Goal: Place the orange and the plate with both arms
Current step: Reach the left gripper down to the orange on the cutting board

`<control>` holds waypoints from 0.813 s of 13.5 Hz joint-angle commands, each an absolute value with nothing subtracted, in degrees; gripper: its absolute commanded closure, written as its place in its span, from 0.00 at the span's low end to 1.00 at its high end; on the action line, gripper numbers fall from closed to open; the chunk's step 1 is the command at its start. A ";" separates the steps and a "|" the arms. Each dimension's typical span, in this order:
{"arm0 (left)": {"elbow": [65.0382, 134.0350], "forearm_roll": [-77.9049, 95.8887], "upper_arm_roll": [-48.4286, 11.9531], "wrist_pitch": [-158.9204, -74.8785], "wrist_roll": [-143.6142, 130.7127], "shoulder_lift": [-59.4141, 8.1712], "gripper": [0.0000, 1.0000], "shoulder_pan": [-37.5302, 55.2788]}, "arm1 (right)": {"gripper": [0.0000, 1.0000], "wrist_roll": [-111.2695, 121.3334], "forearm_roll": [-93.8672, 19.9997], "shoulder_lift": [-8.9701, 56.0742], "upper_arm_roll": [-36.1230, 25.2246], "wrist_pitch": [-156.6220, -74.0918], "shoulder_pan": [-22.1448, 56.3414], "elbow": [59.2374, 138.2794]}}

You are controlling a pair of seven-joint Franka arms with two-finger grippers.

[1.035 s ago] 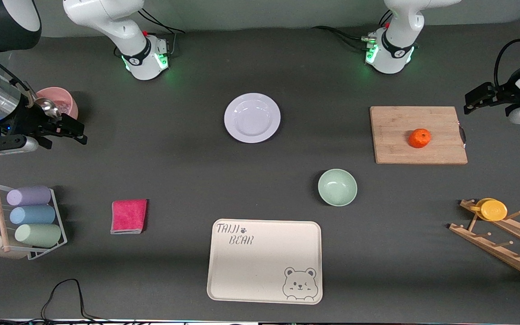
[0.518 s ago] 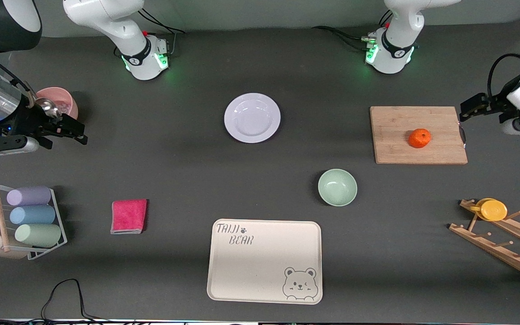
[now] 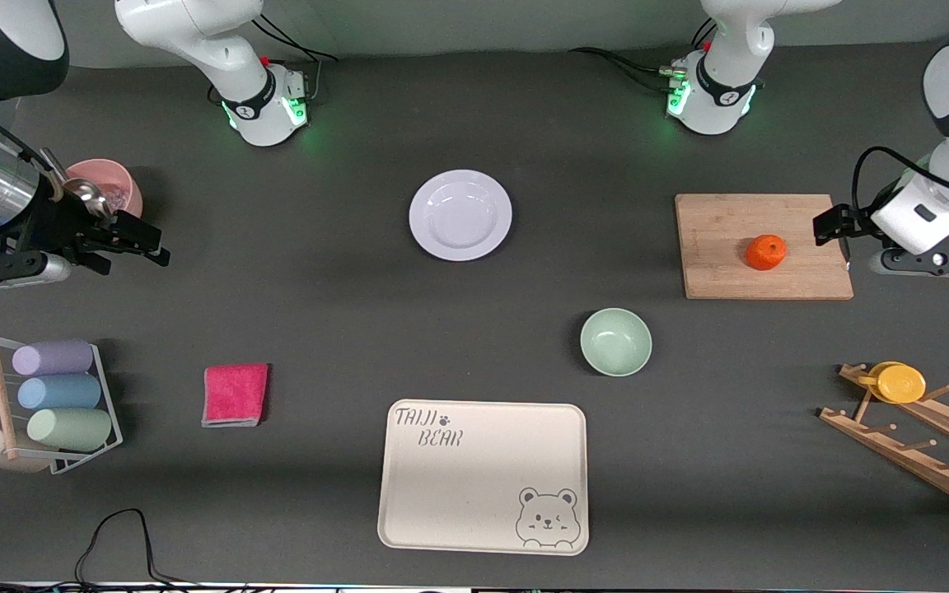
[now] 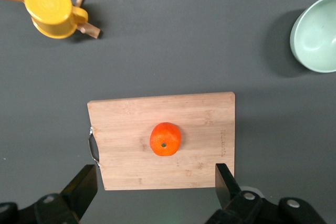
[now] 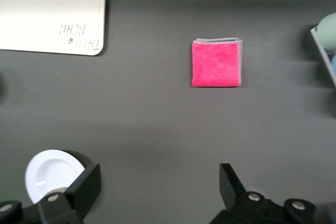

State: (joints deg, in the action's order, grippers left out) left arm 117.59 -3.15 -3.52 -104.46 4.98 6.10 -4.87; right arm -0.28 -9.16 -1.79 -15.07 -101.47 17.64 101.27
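Here, the orange [image 3: 766, 252] is seen resting on a wooden cutting board [image 3: 722, 272] toward the left arm's end of the table, and the left gripper [image 3: 827, 224] is held in the air over the board's edge by the metal handle, empty, its fingers spread wide. In the left wrist view the orange [image 4: 165, 139] is framed roughly midway between the two dark fingertips, with the board's [image 4: 126, 129] long side running across the gap between them, so a downward reach toward the board's middle is judged to be all that is called for. The plate [image 3: 460, 215] is set flat on the bare table between the two arm bases, well apart from the orange and nearer the right arm's base than the board is. The right gripper [image 3: 145, 241] is held over the table beside a pink bowl [image 3: 116, 181] at the right arm's end, also empty with fingers wide apart; in its wrist view the plate [image 5: 52, 174] is glimpsed by one fingertip. The left arm is judged the nearer to the orange, the right arm the likelier for the plate.
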 commanded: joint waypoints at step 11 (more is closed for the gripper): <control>145.44 -3.16 -1.05 -131.99 5.45 10.19 0.00 -6.68 | 0.00 0.17 -32.83 13.00 -15.38 -110.48 17.84 100.81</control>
State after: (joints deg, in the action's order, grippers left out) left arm 141.48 -3.20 -1.07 -129.36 5.08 7.10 -6.49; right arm -0.28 -26.46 10.94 -15.07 -110.14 17.81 101.37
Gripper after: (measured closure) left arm 0.000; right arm 0.000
